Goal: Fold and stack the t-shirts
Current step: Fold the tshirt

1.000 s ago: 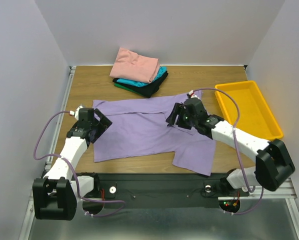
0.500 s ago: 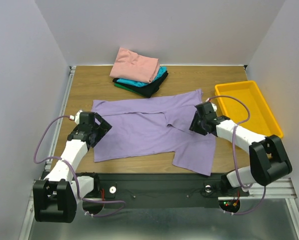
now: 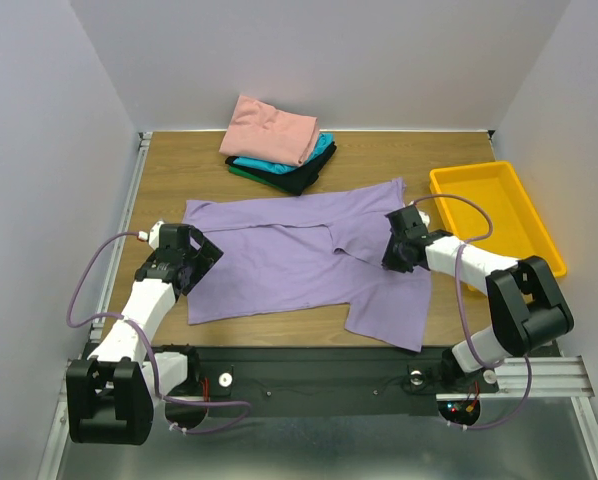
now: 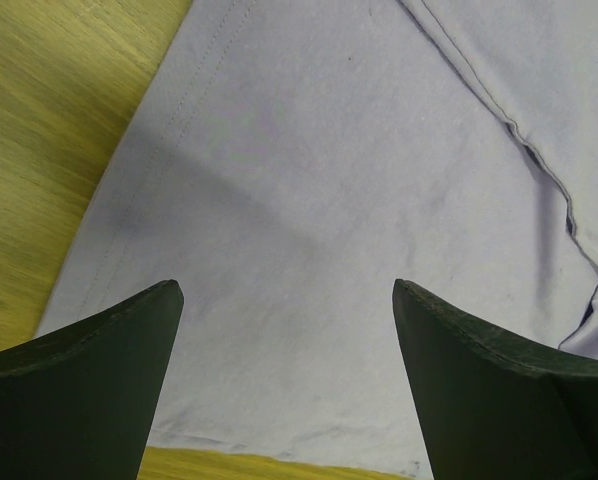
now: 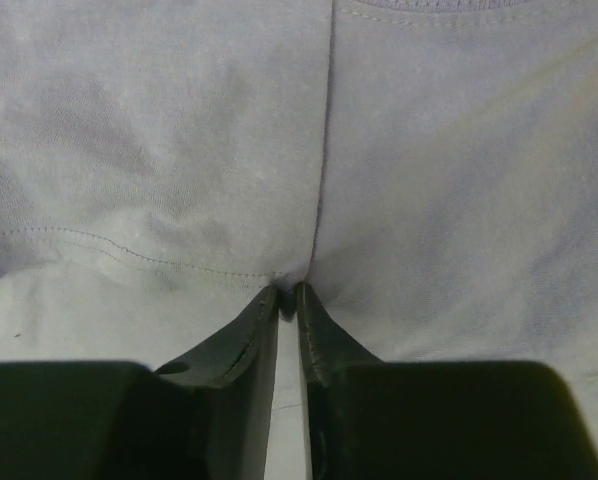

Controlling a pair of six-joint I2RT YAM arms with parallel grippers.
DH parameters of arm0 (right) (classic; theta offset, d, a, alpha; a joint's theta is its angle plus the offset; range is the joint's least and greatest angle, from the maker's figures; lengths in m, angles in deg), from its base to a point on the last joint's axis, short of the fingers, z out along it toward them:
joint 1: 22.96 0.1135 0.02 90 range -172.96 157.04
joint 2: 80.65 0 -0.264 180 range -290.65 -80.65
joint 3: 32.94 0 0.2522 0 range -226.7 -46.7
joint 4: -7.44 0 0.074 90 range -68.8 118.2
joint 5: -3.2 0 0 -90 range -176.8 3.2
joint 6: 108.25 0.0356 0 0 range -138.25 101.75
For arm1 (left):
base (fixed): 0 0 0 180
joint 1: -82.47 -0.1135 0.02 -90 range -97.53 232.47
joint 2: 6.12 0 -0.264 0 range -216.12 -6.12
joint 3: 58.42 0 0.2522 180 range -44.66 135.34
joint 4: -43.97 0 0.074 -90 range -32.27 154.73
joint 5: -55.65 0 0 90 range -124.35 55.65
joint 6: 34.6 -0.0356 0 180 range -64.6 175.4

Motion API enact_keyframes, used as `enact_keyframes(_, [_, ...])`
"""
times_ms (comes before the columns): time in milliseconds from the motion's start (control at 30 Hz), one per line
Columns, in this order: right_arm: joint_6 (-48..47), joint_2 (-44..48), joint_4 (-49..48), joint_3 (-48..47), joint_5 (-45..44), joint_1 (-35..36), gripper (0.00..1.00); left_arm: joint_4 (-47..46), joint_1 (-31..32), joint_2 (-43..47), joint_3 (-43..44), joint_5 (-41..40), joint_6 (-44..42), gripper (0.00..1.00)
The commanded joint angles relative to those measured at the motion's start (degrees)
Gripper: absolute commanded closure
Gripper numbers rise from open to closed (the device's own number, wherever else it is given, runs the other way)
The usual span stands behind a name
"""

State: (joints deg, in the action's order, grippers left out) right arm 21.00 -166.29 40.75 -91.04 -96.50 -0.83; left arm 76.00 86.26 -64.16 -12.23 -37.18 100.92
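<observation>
A light purple t-shirt (image 3: 279, 262) lies spread flat across the middle of the table, one sleeve hanging toward the front edge. My right gripper (image 3: 397, 250) is down on its right side, jaws pinched on a fold of the purple t-shirt (image 5: 309, 180) at a stitched hem. My left gripper (image 3: 201, 262) hovers over the shirt's left edge, wide open, with the purple t-shirt (image 4: 319, 220) between its fingers (image 4: 99, 370) and nothing held. A stack of folded t-shirts (image 3: 277, 150), salmon-pink on top of teal, black and green, sits at the back.
A yellow plastic tray (image 3: 539, 240) stands at the right side of the table, close to the right arm. Bare wood (image 4: 39, 130) shows left of the shirt. White walls close in the table on three sides.
My right gripper moved right across the shirt, came down on its right side and closed on the cloth. The left arm shifted slightly and stays open.
</observation>
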Motion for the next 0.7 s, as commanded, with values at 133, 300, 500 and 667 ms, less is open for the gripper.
enact_keyframes(133, [-0.5,2.1,-0.3,-2.6,-0.1,-0.2,0.96,-0.1,0.3,0.5,0.2,-1.1,-0.1,0.02])
enact_keyframes(300, [-1.8,4.7,0.1,-2.5,-0.3,-0.2,1.0,-0.2,0.3,0.5,0.1,-0.9,-0.2,0.02])
enact_keyframes(500, [-1.7,7.5,4.8,-2.2,-4.1,-0.1,1.0,-0.2,0.3,0.6,0.1,-0.7,-0.3,0.02])
enact_keyframes(667, [-0.5,7.4,8.0,-1.5,-7.3,-0.2,1.0,-0.8,0.3,0.7,0.1,-0.8,-0.3,0.02])
